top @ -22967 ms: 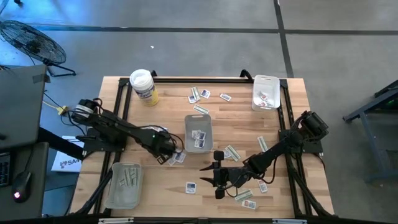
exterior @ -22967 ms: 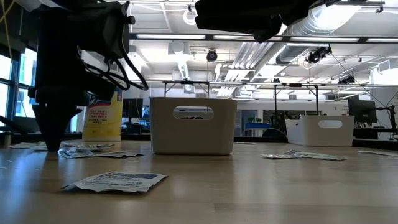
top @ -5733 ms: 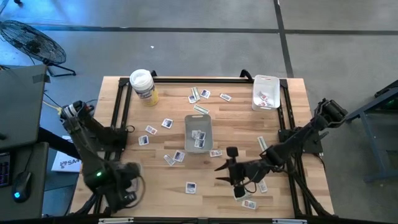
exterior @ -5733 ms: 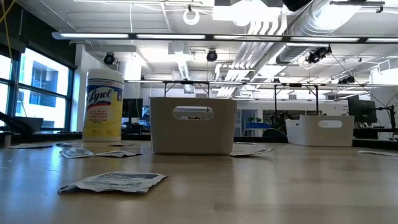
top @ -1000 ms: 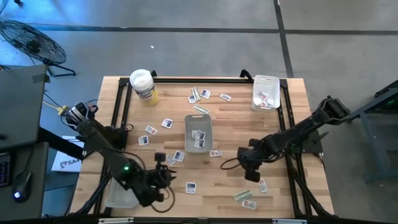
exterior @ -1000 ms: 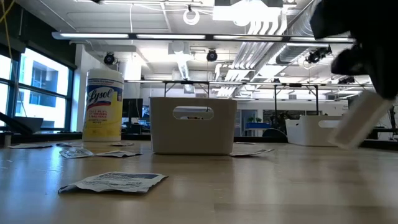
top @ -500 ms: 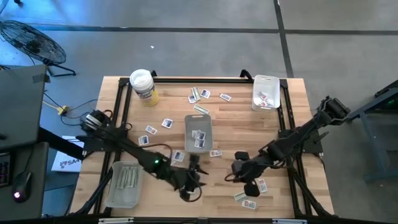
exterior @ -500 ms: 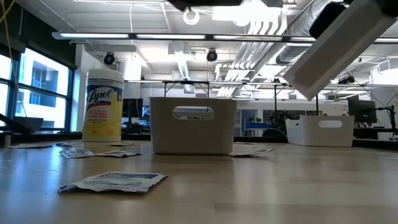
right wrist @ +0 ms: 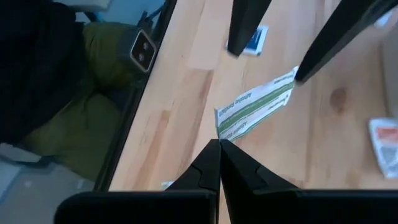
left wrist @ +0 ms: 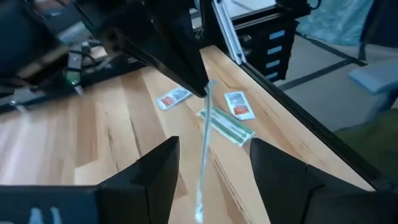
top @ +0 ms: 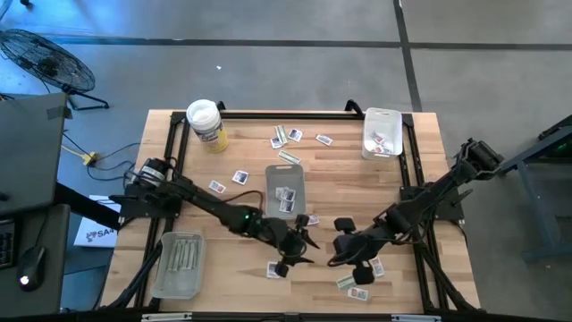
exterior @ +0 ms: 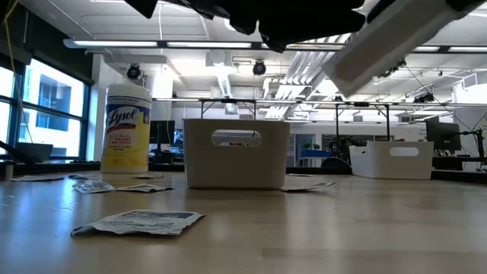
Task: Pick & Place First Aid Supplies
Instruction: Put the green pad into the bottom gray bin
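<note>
My right gripper (right wrist: pixel 219 146) is shut on a narrow pale green-beige strip (right wrist: pixel 255 109), held in the air over the table's near middle. My left gripper (left wrist: pixel 205 174) stands open, facing it from the table's left (top: pixel 302 247). Its two fingers (right wrist: pixel 245 25) flank the strip's free end without touching; in the left wrist view the strip (left wrist: pixel 203 149) shows edge-on between them. In the low view the strip (exterior: pixel 388 42) slants high above the wood. Other first aid supplies lie flat on the table: white packets (top: pixel 275 269) and a green strip (top: pixel 350 282). My right gripper pinches one short end of the strip (right wrist: pixel 221 129) between the free ends of its two fingers. The fingers come from the table's right and lie along the strip. The strip sticks out beyond them toward my left gripper, tilted and lifted clear of the table.
A clear tray (top: pixel 285 190) with white packets stands mid-table, another (top: pixel 179 264) with green strips at the near left, a third (top: pixel 382 132) at the far right. A white-lidded tub (top: pixel 205 123) stands far left. More packets (top: pixel 295 136) lie scattered behind the middle tray.
My left gripper has swung from the near left toward the table's right, up to my right gripper, and now flanks the strip. My right gripper has shifted slightly toward the right with the strip, which has come up higher in the low view.
</note>
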You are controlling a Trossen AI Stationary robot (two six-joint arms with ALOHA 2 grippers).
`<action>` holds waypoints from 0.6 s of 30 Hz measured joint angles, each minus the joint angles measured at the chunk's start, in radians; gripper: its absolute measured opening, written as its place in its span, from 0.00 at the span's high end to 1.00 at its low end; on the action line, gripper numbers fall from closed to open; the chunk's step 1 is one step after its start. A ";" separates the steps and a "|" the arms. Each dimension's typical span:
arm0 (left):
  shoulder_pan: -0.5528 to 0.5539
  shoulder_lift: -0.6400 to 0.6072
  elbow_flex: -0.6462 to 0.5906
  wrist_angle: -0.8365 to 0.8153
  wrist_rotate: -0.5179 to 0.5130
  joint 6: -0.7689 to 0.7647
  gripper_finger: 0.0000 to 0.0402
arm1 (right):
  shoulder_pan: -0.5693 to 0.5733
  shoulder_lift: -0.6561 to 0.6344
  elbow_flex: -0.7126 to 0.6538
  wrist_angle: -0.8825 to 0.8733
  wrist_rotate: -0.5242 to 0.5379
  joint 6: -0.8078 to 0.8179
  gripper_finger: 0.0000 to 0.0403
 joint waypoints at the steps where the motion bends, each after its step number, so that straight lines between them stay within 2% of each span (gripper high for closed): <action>1: 0.000 0.000 0.000 -0.001 0.000 -0.001 0.52 | 0.000 0.000 0.000 0.010 0.010 -0.014 1.00; 7: -0.004 0.000 0.000 -0.008 -0.001 0.012 0.52 | 0.000 -0.001 0.000 0.087 0.023 -0.079 1.00; 10: -0.004 0.000 0.000 -0.014 -0.032 -0.026 0.56 | 0.000 -0.001 0.001 0.101 0.023 -0.079 1.00; 14: -0.004 0.000 0.000 -0.030 -0.049 -0.035 0.68 | 0.000 -0.001 0.001 0.099 0.023 -0.079 1.00; 18: -0.004 0.000 0.000 -0.025 -0.012 -0.038 0.87 | 0.000 -0.001 0.001 0.099 0.033 -0.078 1.00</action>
